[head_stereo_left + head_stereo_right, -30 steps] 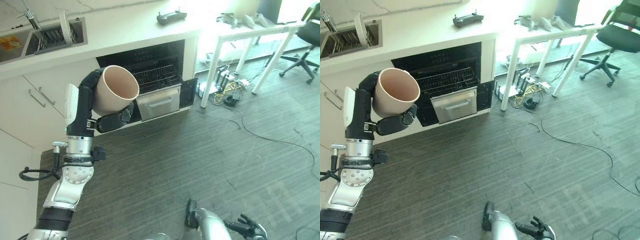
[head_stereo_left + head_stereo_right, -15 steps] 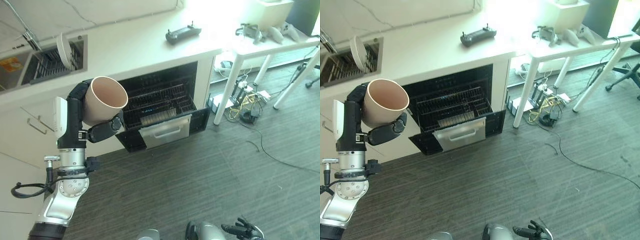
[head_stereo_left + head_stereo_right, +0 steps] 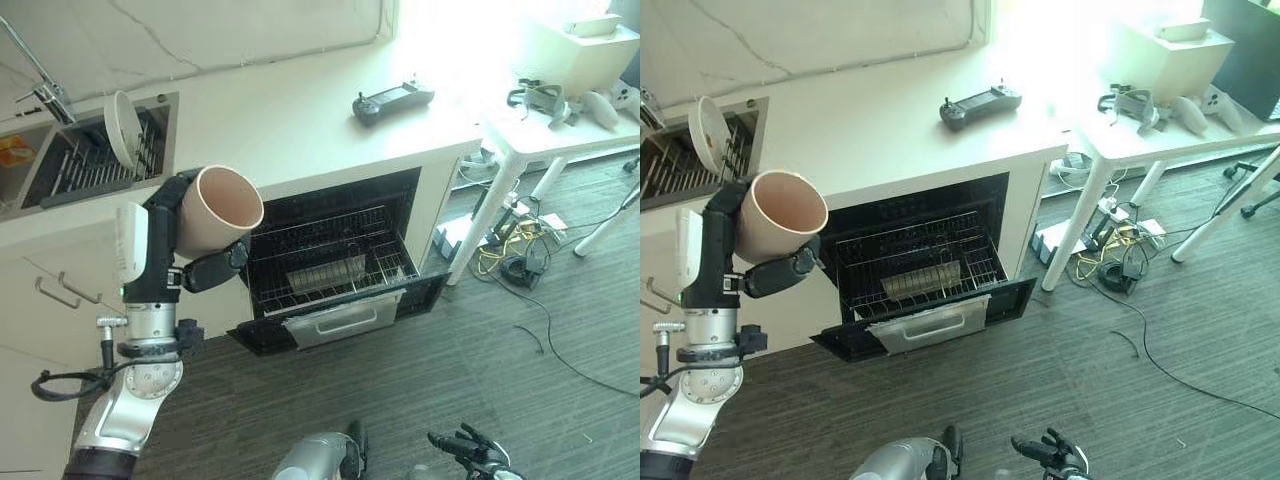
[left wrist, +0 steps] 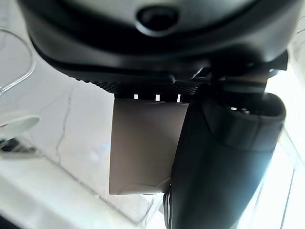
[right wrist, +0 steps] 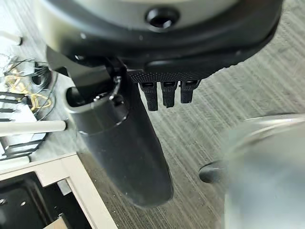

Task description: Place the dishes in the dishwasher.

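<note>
Beside the open dishwasher [image 3: 330, 275], our left hand [image 3: 205, 268] curls round a stiff, light, breakable cup [image 3: 218, 210], gripping its wall.

left and right eye views: a stereo pair on the head, looking steeply down from above at the white counter [image 3: 300, 110], the open dishwasher [image 3: 330, 265] and the dark floor [image 3: 1160, 390]. both share the whole of this scene, offset slightly sideways, with the sink [image 3: 80, 165] at the upper left of each. left wrist view: mounted on the left wrist, facing along the left hand [image 4: 224, 162] from very close, with the cup [image 4: 143, 143] just past the palm and pale counter beyond. right wrist view: on the right wrist, very near the right hand [image 5: 124, 143], facing down at the floor beside the dishwasher corner.
</note>
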